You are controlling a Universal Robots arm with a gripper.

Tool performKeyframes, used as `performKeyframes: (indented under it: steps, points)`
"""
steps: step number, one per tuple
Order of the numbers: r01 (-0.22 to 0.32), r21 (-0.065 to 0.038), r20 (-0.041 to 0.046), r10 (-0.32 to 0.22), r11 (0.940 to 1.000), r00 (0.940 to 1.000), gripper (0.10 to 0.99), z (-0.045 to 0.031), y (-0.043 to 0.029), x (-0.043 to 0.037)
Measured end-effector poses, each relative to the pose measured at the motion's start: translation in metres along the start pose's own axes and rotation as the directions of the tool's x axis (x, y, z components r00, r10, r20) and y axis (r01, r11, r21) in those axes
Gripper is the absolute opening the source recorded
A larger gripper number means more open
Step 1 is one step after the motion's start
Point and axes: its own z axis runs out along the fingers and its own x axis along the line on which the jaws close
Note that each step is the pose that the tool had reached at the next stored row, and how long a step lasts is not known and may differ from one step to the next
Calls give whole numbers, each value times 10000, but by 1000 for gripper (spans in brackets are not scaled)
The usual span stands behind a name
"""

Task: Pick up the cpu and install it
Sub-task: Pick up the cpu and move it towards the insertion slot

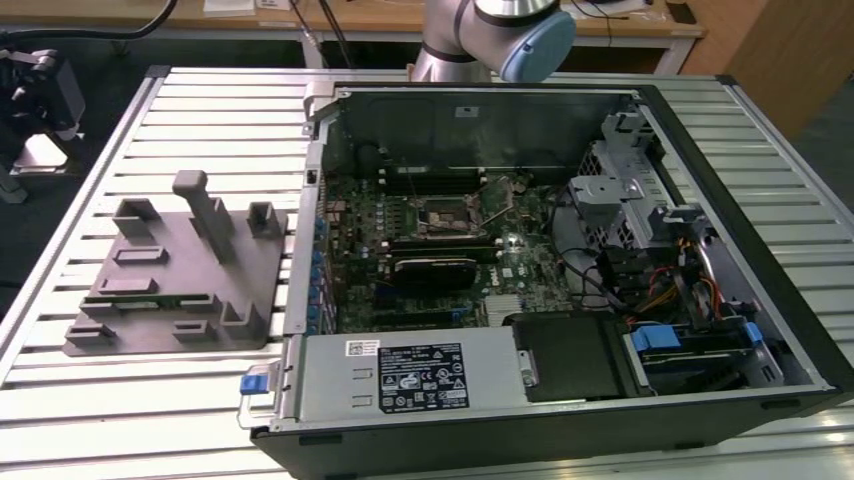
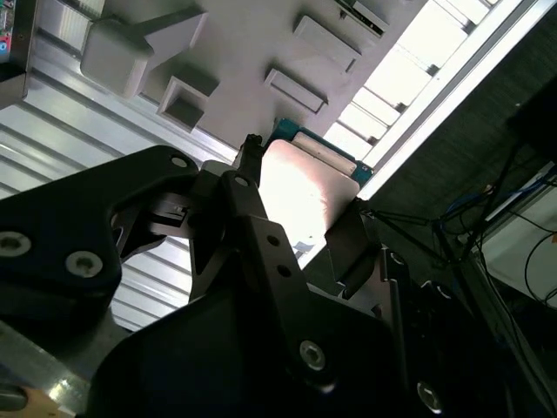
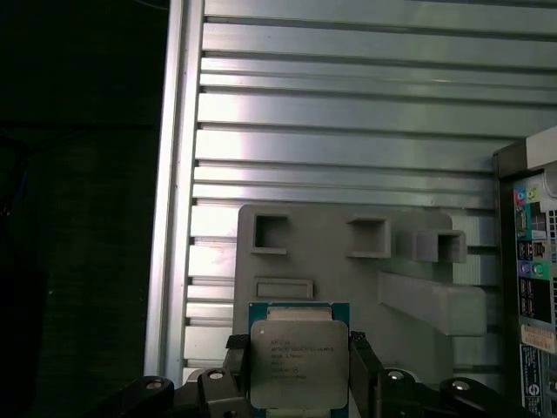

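Observation:
The cpu is a flat square chip with a pale silver top and a green edge. It sits between the two black fingers of my gripper, which is shut on it from both sides. In the second wrist view the cpu shines brightly between the same fingers, with my gripper hanging over the slatted table beside the grey fixture. The motherboard's square socket lies in the middle of the open computer case.
The grey plastic fixture with upright blocks stands on the slatted metal table at the exterior view's left. A silver power supply box fills the case's near side. Cables and drive cages crowd the exterior view's right.

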Motion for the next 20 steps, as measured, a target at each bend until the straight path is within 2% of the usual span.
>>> performKeyframes:
  steps: [6, 20]
  points:
    - [-1, 1, 0, 1, 10000, 10000, 541, -73, 8, -2]
    - [-1, 1, -1, 1, 10000, 10000, 541, -375, 42, -12]
